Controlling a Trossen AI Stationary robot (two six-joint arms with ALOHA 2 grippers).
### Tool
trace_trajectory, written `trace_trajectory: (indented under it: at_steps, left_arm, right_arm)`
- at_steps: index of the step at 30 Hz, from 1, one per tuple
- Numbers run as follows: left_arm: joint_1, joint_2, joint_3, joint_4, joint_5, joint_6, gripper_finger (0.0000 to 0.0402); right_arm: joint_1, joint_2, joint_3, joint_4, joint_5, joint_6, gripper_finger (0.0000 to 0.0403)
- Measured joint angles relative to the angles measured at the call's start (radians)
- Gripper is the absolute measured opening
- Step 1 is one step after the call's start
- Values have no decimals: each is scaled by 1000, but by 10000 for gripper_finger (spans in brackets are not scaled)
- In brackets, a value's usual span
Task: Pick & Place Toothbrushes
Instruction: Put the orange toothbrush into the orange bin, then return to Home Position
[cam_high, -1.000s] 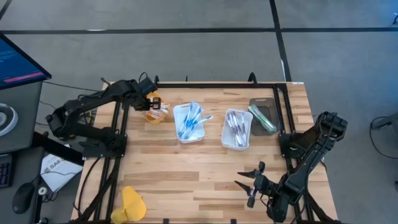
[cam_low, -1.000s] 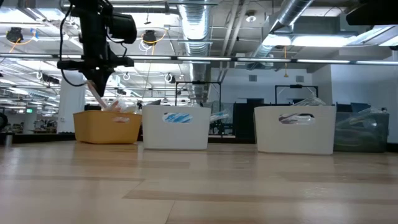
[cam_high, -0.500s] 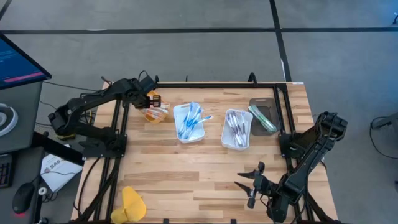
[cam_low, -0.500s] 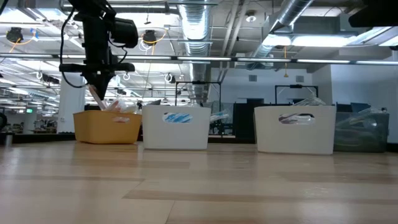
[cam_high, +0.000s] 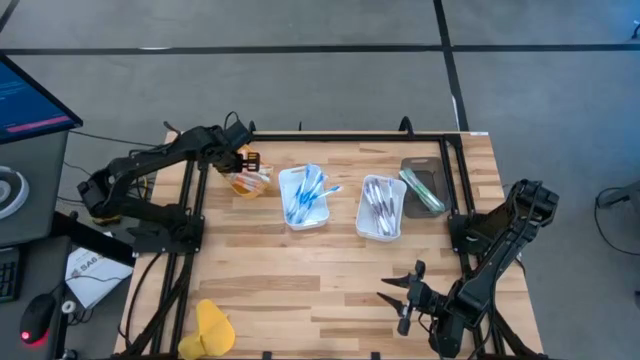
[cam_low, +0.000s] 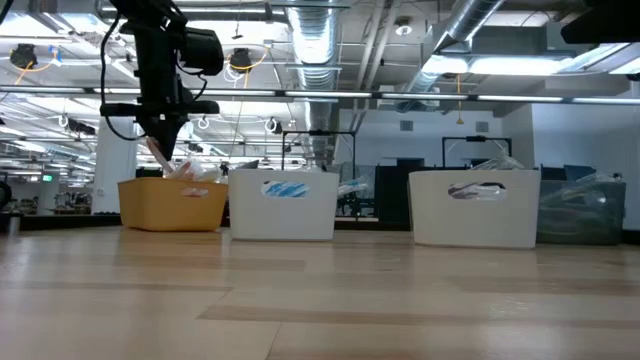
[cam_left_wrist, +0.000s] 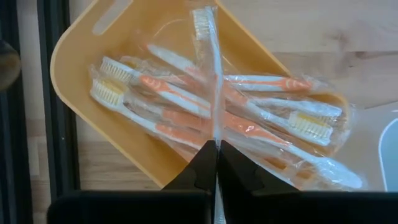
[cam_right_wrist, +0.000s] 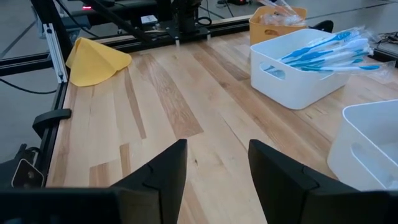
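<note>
Left wrist view: end effector (cam_left_wrist: 217, 149) pinches crinkly-wrapped toothbrush (cam_left_wrist: 210, 74) over yellow tray (cam_left_wrist: 81, 81)

Left end effector (cam_low: 160, 128) slightly farther right.

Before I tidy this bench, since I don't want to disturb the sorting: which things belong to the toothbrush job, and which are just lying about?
Belongs to the job:
- wrapped toothbrush pinched in the shut left gripper
- orange toothbrushes in the yellow tray
- blue toothbrushes
- grey toothbrushes
- green toothbrushes

Lying about:
- yellow cloth
- right gripper, open, idle
</note>
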Motion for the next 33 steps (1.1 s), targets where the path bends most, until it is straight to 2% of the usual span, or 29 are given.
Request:
trace_trajectory:
  at_steps: [4,14,20,26,33]
  left_arm:
    - [0,0,0,1,17,0,15]
    - [0,0,0,10,21,1,82]
    - [0,-29,0,55,25,151,95]
    - [-34,-164,0,78,24,290,93]
    - [-206,-366,0,88,-5,376,93]
  right_arm:
    - [0,0,0,0,-16,0,164]
    - [0,0,0,0,-16,5,166]
    - [0,0,0,5,-16,7,165]
    - [0,0,0,53,-17,0,170]
    - [0,0,0,73,-19,-3,173]
